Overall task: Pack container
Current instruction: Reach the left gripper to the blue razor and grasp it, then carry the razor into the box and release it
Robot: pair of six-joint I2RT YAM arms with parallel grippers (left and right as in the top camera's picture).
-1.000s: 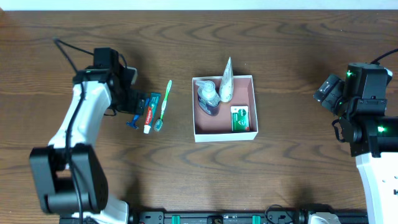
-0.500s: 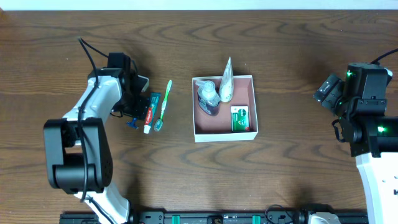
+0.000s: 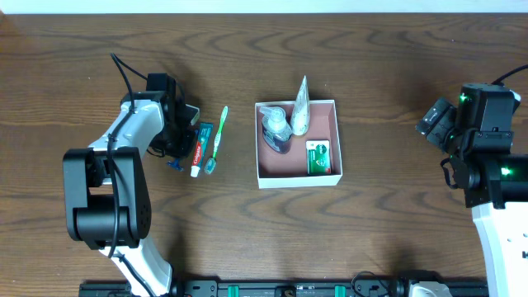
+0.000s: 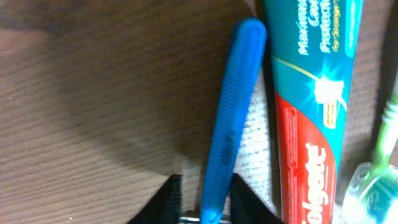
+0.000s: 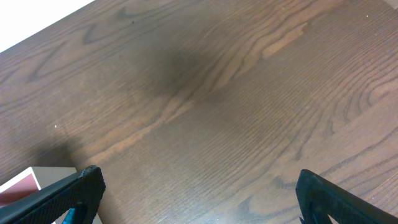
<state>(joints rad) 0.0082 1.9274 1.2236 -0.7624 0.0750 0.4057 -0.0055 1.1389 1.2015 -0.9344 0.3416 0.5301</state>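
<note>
Container (image 3: 285,167) sits at the middle of the worktop (image 3: 396,231), open side up. Inside it, a clear bottle (image 3: 275,128) stands at 10 o'clock, a white tube (image 3: 300,111) at 12 pokes its tip past the far rim, and a green box (image 3: 318,157) lies at 4 against the right wall. The floor from 6 to 8 is bare. At the container's 9 o'clock, apart from its left wall, lie a green toothbrush (image 4: 379,155), a toothpaste tube (image 4: 311,112) and a blue ridged handle (image 4: 227,124), side by side. My left end effector (image 4: 205,186) straddles the handle's near end; I cannot tell whether it grips. My right end effector (image 5: 198,180) is spread wide over bare wood at 3 o'clock, well apart.
</note>
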